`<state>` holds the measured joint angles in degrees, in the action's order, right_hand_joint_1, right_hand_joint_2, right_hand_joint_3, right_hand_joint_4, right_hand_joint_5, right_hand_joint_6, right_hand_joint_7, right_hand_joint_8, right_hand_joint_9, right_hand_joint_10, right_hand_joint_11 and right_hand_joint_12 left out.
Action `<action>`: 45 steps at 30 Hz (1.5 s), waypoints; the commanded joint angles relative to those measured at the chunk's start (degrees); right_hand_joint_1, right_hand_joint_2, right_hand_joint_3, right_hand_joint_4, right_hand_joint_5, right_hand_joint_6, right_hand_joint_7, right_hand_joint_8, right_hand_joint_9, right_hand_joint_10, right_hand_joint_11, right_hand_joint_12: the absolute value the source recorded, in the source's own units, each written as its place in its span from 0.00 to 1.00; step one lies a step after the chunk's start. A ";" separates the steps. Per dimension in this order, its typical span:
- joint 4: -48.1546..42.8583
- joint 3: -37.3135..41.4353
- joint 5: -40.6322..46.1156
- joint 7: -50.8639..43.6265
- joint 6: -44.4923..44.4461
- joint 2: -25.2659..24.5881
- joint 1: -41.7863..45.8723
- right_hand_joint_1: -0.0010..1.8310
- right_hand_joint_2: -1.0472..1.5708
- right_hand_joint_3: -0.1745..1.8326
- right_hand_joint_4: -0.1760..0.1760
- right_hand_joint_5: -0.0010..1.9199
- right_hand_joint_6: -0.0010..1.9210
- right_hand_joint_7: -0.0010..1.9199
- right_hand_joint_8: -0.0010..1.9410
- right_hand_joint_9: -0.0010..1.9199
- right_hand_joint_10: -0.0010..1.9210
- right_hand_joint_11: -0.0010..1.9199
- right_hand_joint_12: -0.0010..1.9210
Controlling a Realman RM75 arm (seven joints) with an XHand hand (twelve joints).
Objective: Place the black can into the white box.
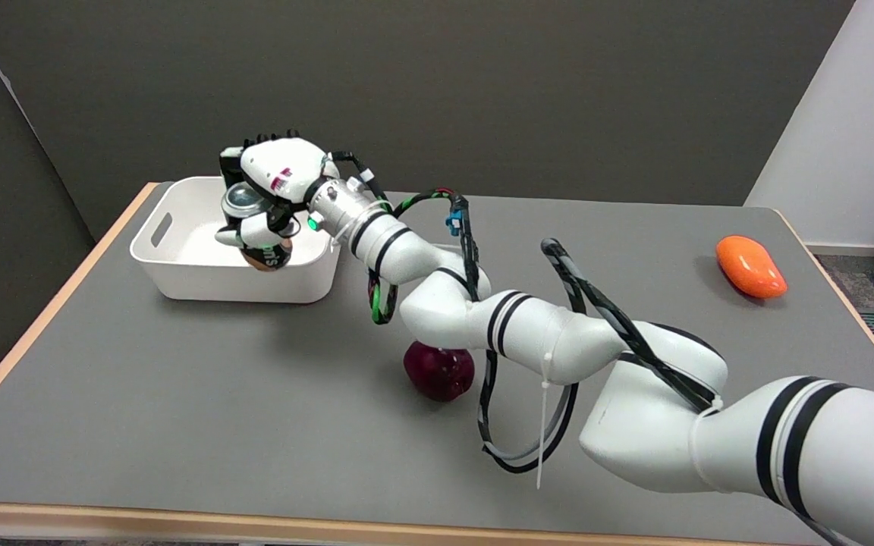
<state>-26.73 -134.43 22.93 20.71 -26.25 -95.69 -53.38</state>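
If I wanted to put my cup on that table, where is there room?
Bare grey table lies in front of the white plastic box, left of the dark red apple. Another patch lies between the white arm and the orange oval object. Crowded: the box, where the robot hand holds the black can.

Table [179, 394]: box [179, 277], mango-like thing [749, 266], apple [438, 371].

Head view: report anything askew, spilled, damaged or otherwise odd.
Nothing spilled or damaged. The black can is tilted in the robot hand over the white box, as expected mid-placement. The dark red fruit lies partly under the arm.
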 commanded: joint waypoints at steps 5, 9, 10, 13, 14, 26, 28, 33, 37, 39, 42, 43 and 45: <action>-2.99 1.52 5.36 -7.23 -1.02 -1.27 -5.66 0.64 0.81 0.28 0.23 0.32 0.78 0.45 0.72 0.44 0.77 0.30 1.00; -0.89 0.16 5.36 -7.23 1.19 -1.58 -5.44 0.64 0.81 0.28 0.23 0.32 0.78 0.45 0.72 0.44 0.77 0.30 1.00; 0.66 -0.59 5.36 -7.23 1.74 -1.68 -5.35 0.64 0.81 0.28 0.23 0.32 0.78 0.45 0.72 0.44 0.77 0.30 1.00; 4.41 -1.42 5.36 -7.23 2.73 -1.91 -4.76 0.65 0.82 0.26 0.03 0.35 0.77 0.39 0.76 0.43 0.79 0.30 1.00; 5.16 -1.45 5.36 -7.23 2.95 -1.91 -4.50 0.65 0.82 0.26 0.00 0.35 0.78 0.38 0.77 0.43 0.79 0.30 1.00; 11.17 1.16 5.36 -7.23 3.06 -1.03 -1.36 0.64 0.84 0.25 0.00 0.33 0.81 0.36 0.80 0.41 0.82 0.25 1.00; 11.02 1.27 5.36 -7.23 2.97 -1.03 -1.35 0.64 0.84 0.25 0.00 0.33 0.81 0.36 0.80 0.41 0.82 0.25 1.00; 10.22 1.27 5.36 -7.23 2.73 -0.95 -1.59 0.64 0.84 0.25 0.00 0.33 0.81 0.35 0.80 0.41 0.83 0.24 1.00; 9.03 1.27 5.36 -7.30 2.73 -0.87 -1.36 0.64 0.84 0.24 0.00 0.32 0.81 0.35 0.81 0.41 0.83 0.24 1.00; 8.38 1.66 5.36 -7.31 3.35 -0.79 -1.19 0.64 0.84 0.24 0.00 0.32 0.81 0.35 0.81 0.41 0.82 0.24 1.00; 6.95 1.75 5.22 -7.31 4.46 -0.64 -1.11 0.64 0.84 0.24 0.00 0.32 0.81 0.35 0.81 0.41 0.82 0.24 1.00; 6.41 1.68 5.06 -7.31 4.64 -0.57 -1.11 0.64 0.84 0.24 0.00 0.32 0.81 0.35 0.81 0.41 0.82 0.24 1.00; 5.84 1.67 4.98 -7.24 4.65 -0.56 -1.19 0.35 0.70 0.49 0.74 0.18 0.39 0.30 0.45 0.30 0.60 0.22 0.80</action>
<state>-18.40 -133.39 28.15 13.62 -23.41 -96.69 -55.19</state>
